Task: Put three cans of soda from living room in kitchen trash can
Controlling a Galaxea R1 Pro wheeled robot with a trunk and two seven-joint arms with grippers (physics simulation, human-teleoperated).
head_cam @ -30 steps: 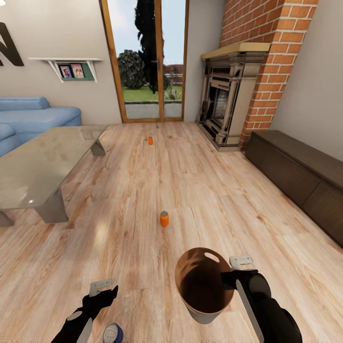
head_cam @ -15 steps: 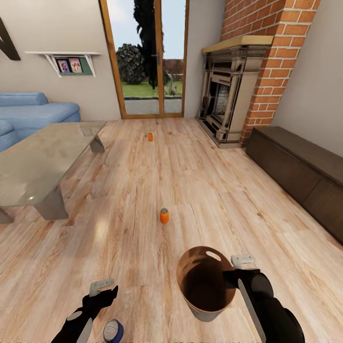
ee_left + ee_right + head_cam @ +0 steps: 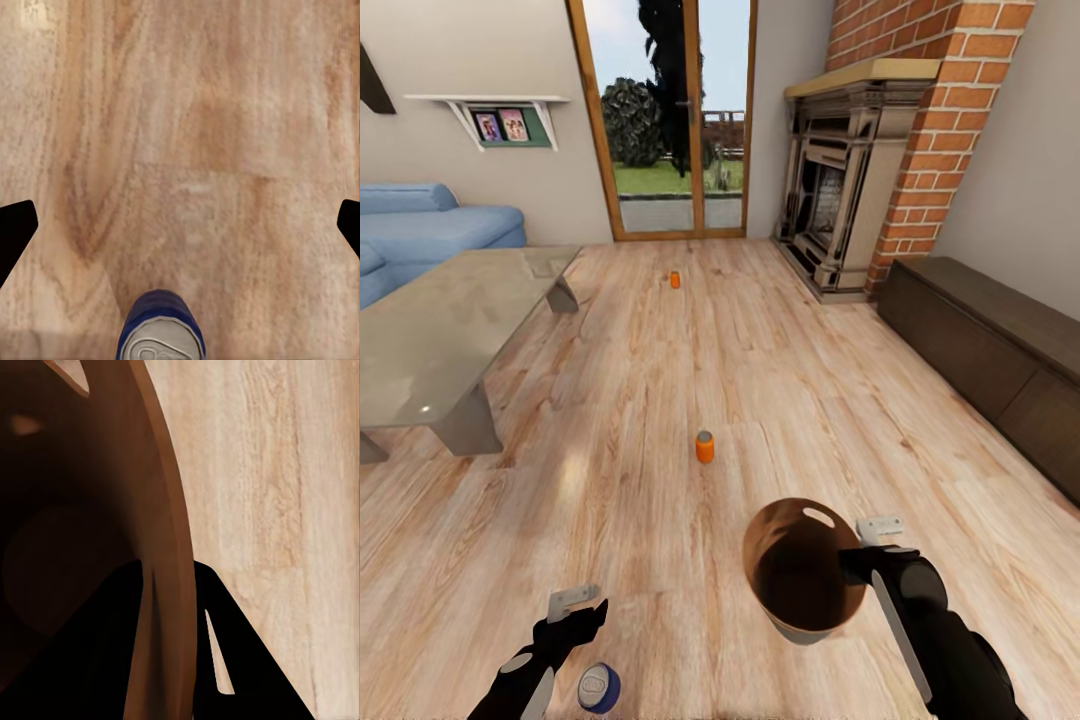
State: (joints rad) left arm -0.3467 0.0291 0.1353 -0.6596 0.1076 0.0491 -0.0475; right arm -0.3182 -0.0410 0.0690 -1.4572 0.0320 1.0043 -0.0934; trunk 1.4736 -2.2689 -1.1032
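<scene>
Nearest in, the left gripper [image 3: 575, 612] hung low over the wood floor [image 3: 660, 520] with nothing in it; in the left wrist view its fingertips [image 3: 16, 225] sat at opposite edges, so jaws wide apart. A blue can [image 3: 599, 688] with a grey top stood on the floor just beside it, not one of the orange ones, but a can of soda too. The right gripper [image 3: 872, 552] was clamped on the rim of the tash can [image 3: 805, 582], one finger inside the coppery wall and one outside per the right wrist view, bin held off to the robot's right with its mouth tipped toward the camera. The nearest orange can stood upright on bare floor ahead, well apart from both grippers. My call: roll the base closer, keep the bin level and to the side so it didn't knock the can, and take the can from above with the free left claw. A second orange can [image 3: 675, 279] stood far off near the glass doors [image 3: 660, 120], with the coffee table [image 3: 450, 340] left and fireplace [image 3: 830, 200] right. The blue can was the third.
</scene>
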